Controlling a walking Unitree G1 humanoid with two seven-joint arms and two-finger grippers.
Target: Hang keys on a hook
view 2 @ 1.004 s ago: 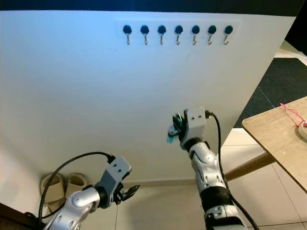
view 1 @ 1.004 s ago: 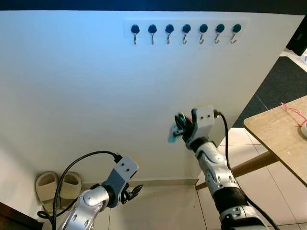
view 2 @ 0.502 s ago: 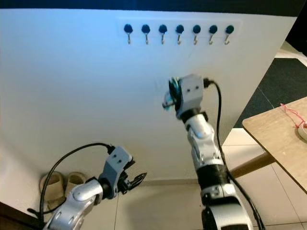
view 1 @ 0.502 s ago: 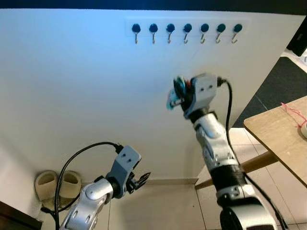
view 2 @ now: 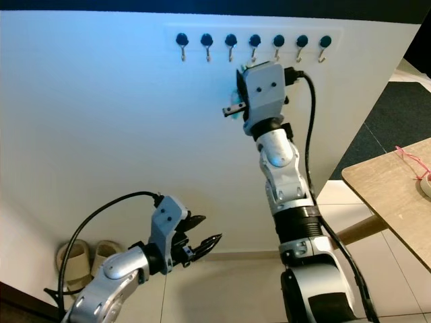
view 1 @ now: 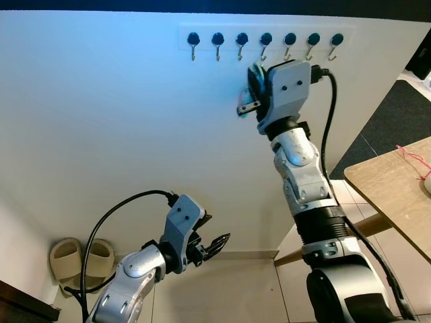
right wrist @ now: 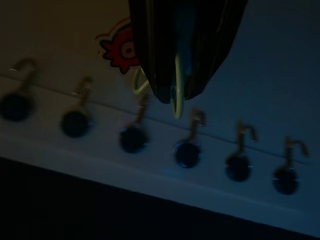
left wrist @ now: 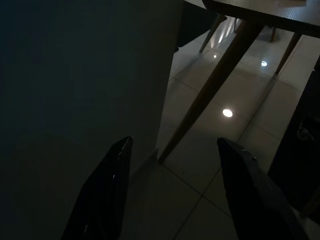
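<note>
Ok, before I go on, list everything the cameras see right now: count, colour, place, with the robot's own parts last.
Hooks: seven, dark round knobs with metal hooks, in a row on a white rail high on the wall.
Keys: one bunch with a teal piece, held just below the hook row.
Wall: one, white, straight ahead.
Slippers: one pair, beige, on the floor at the wall's foot, to the left.
Table: one, light wood with slanted legs, to the right.
Cord: one, pink, lying on the table.
Floor: pale tiles, below.
Right gripper: black fingers shut on the keys, raised close under the hooks.
Left gripper: black fingers open, idle at about table height.
</note>
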